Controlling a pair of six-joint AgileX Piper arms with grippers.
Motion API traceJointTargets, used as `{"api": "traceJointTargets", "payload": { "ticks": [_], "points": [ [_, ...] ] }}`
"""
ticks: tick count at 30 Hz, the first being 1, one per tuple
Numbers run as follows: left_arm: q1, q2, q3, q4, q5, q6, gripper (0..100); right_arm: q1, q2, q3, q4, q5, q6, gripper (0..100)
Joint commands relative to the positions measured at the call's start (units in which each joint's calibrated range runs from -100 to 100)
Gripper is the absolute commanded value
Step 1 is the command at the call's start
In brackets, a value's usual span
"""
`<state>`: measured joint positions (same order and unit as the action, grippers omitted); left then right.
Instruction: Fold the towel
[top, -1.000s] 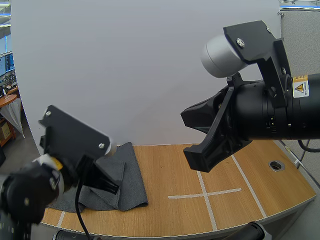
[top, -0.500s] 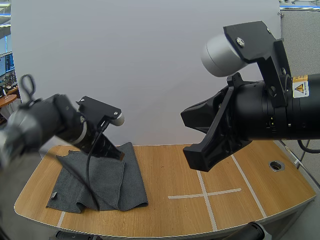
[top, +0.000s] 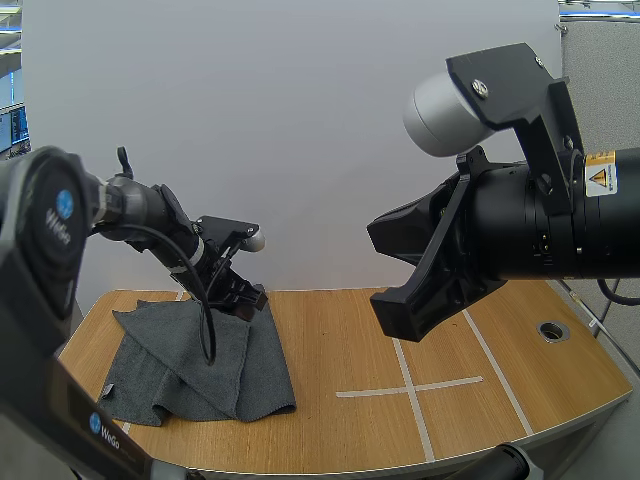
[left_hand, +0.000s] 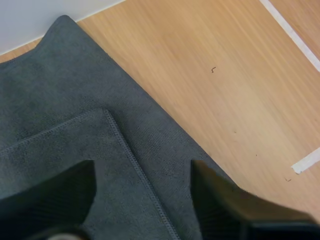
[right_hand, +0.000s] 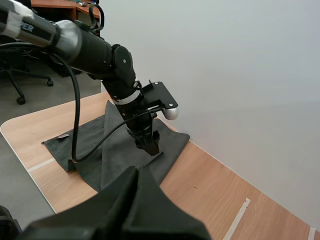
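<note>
Pale wood makes up the surface (top: 340, 330), which is backed by a plain white wall (top: 300, 120). White tape (top: 410, 388) crosses on its right half, and a small round hole (top: 551, 330) sits near the right edge.

A dark grey towel (top: 200, 360) lies on the left part of the surface, well apart from the tape cross. It is rumpled and partly folded, with one layer lying over another. Its far corner reaches almost to the wall, and a small pale tag (top: 106, 390) shows at its near left corner.

The left hand (top: 248, 300) is low over the towel's far right corner, close to the wall. In the left wrist view its fingers (left_hand: 215, 200) stand spread, their ribbed inner faces turned to each other, with cloth below them. The stitched hem (left_hand: 125, 150) of the upper layer runs between them. Beyond it the lower layer ends in a straight edge against bare wood. Whether the fingertips touch the cloth cannot be told.

The right hand (top: 385, 270) hangs high above the middle and right of the surface, well apart from the towel. In the right wrist view its fingers are pressed together into one dark wedge, with the towel and the left hand beyond its tip.
</note>
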<state>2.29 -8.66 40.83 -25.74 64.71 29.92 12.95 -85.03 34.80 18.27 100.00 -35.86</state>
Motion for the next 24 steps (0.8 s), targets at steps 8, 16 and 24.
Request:
{"api": "traceJointTargets", "payload": {
  "ticks": [8,16,24],
  "points": [
    [-5.03,11.4,-11.1,16.4,-6.1,-10.9,100,-0.1,-0.5,-0.1,-0.2,0.0,0.1,0],
    [-5.38,19.2,-16.5,20.6,-5.7,-14.9,100,-0.1,-0.5,-0.1,-3.0,0.0,0.1,0],
    [-5.47,23.6,-17.2,21.4,-9.4,-15.7,100,-0.1,-0.5,-0.1,-3.1,0.0,0.1,0]
  ]
}}
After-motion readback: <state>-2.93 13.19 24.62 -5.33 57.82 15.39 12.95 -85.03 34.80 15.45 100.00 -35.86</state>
